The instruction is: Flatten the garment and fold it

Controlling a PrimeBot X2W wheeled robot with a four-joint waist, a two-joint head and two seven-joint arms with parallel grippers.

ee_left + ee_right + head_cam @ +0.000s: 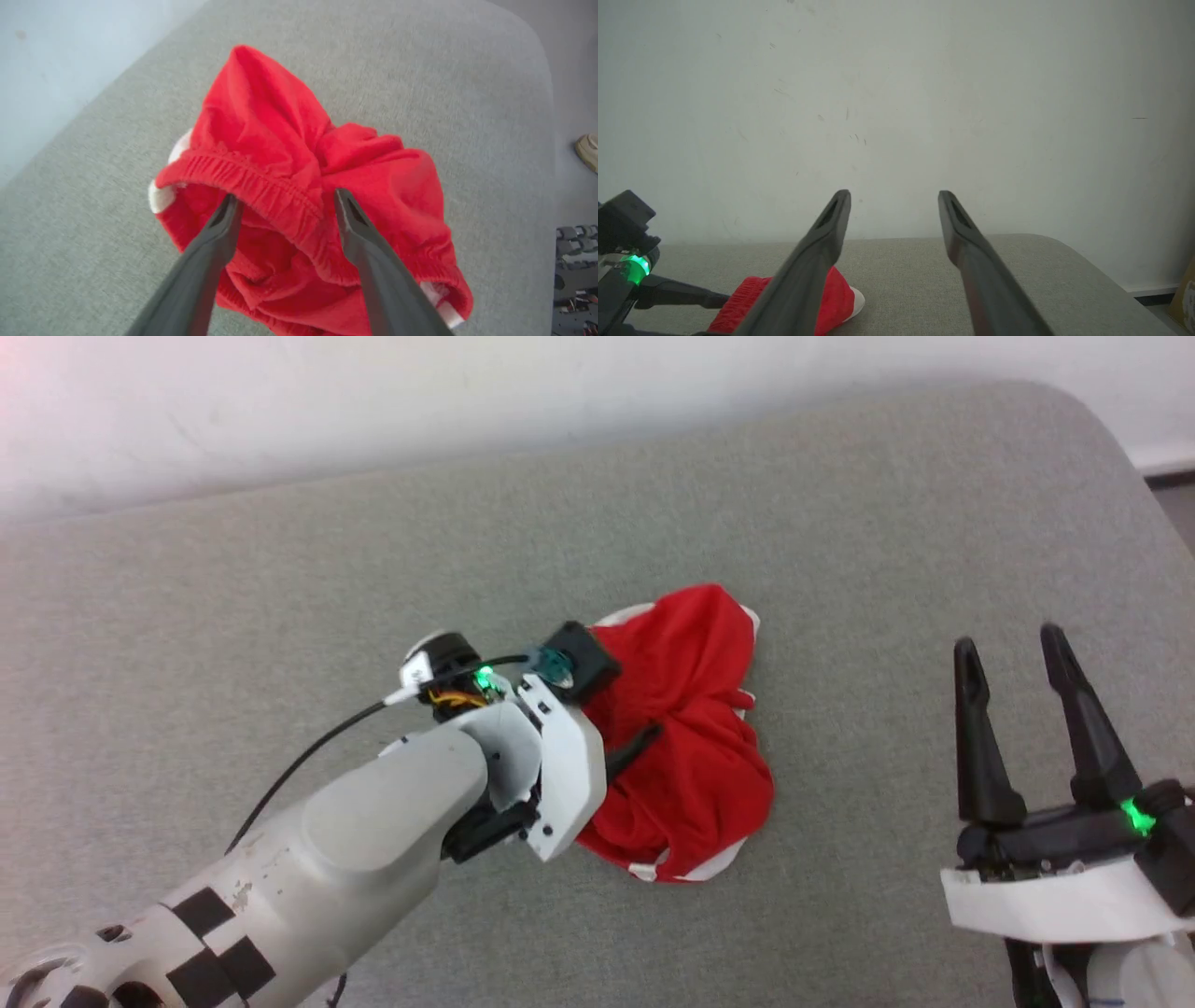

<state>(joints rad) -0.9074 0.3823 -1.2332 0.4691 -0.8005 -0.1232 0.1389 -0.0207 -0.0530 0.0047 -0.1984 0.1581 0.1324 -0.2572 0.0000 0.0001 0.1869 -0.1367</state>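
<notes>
On my screens the garment [280,116] reads as thin red cloth with a soft sheen, its waistband gathered into ribbed elastic. The tabletop [887,523] wears a grey woven fabric, matt and slightly coarse. The left claw [286,196] and right claw [894,193] look like dark matt plastic. I see the left forearm shell [373,821] as pale smooth plastic, lightly scuffed. The wall [924,93] is matt white paint, flecked with small marks.
</notes>
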